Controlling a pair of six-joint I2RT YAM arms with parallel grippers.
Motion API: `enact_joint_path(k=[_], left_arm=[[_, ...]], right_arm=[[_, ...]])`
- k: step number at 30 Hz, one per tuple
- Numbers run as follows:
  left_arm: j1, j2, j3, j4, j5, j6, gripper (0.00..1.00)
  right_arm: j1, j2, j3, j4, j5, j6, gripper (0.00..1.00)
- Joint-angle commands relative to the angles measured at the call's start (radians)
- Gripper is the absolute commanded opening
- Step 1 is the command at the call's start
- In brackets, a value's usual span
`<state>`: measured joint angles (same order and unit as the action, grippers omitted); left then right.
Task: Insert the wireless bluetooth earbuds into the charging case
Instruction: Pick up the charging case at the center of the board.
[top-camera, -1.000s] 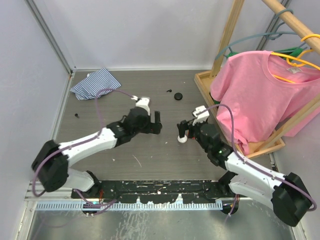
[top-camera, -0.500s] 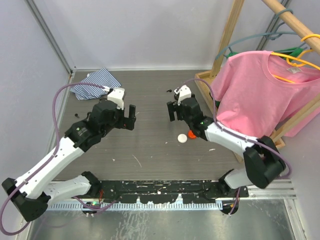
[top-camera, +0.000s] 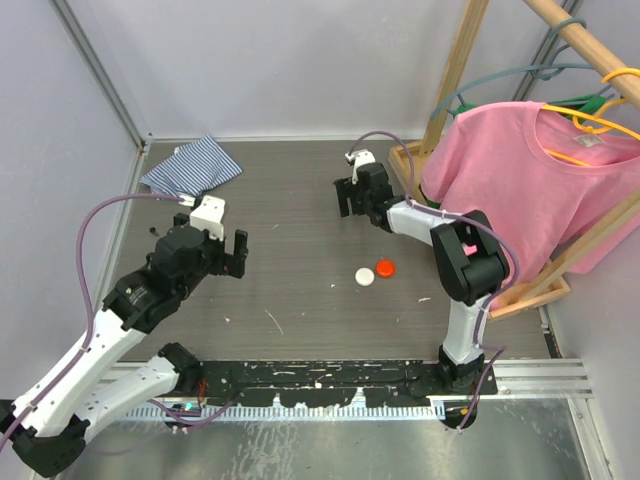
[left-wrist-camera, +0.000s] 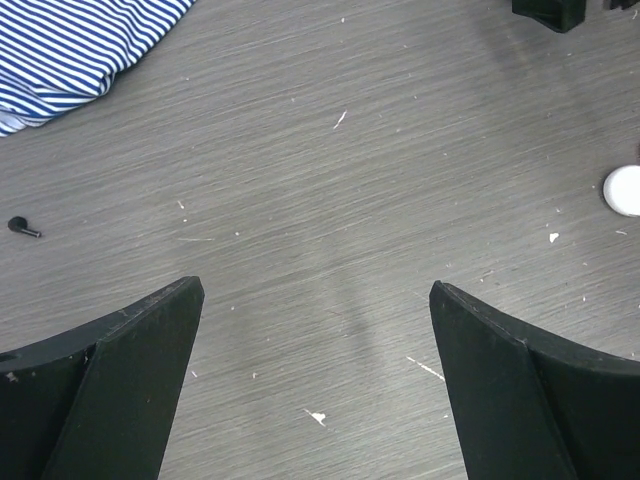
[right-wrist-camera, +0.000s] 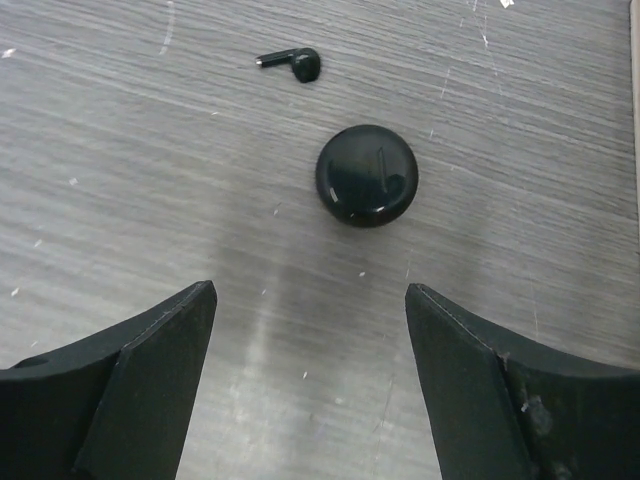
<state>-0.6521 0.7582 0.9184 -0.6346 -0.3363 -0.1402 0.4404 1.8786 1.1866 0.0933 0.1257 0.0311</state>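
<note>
Right hand (right-wrist-camera: 310, 300) wide, empty, over far tabletop (right-wrist-camera: 150, 180) | tiny black short-stemmed plastic earbud (right-wrist-camera: 298, 63) lay near glossy round black case (right-wrist-camera: 367, 175), not touching | likely light, slick, skittish: pinch across the bulb | left hand (left-wrist-camera: 315, 300) wide, empty

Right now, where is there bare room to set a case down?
Bare tabletop lies between the left claw and the white case, and along the far edge between the striped cloth and the right claw. Crowded just ahead of the right claw: black case, black earbud.
</note>
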Motion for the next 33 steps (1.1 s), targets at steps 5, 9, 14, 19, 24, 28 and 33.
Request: enact_joint_path(k=[5,9,14,19,24,28,33], left_arm=[[0.036,-0.049,-0.009,0.053,0.036,0.022,0.98],[0.068,-0.037,-0.015,0.058,0.082,0.017,0.99],[0.09,-0.022,-0.016,0.059,0.106,0.012,1.0],[0.102,-0.02,-0.018,0.062,0.12,0.008,0.99],[0.113,-0.027,-0.023,0.07,0.139,-0.001,0.99],[0.118,-0.032,-0.024,0.074,0.155,-0.005,0.99],[0.121,-0.039,-0.025,0.078,0.169,-0.013,0.99]], right_arm=[[-0.048,0.16,0.188,0.02,-0.043,-0.013,0.82],[-0.063,0.234,0.261,0.0,-0.054,-0.013,0.82],[-0.069,0.295,0.324,-0.027,-0.056,-0.024,0.82],[-0.071,0.323,0.353,-0.059,-0.051,-0.042,0.76],[-0.071,0.307,0.328,-0.067,-0.067,-0.042,0.63],[-0.071,0.266,0.29,-0.079,-0.08,-0.05,0.55],[-0.065,0.167,0.21,-0.08,-0.125,-0.053,0.51]])
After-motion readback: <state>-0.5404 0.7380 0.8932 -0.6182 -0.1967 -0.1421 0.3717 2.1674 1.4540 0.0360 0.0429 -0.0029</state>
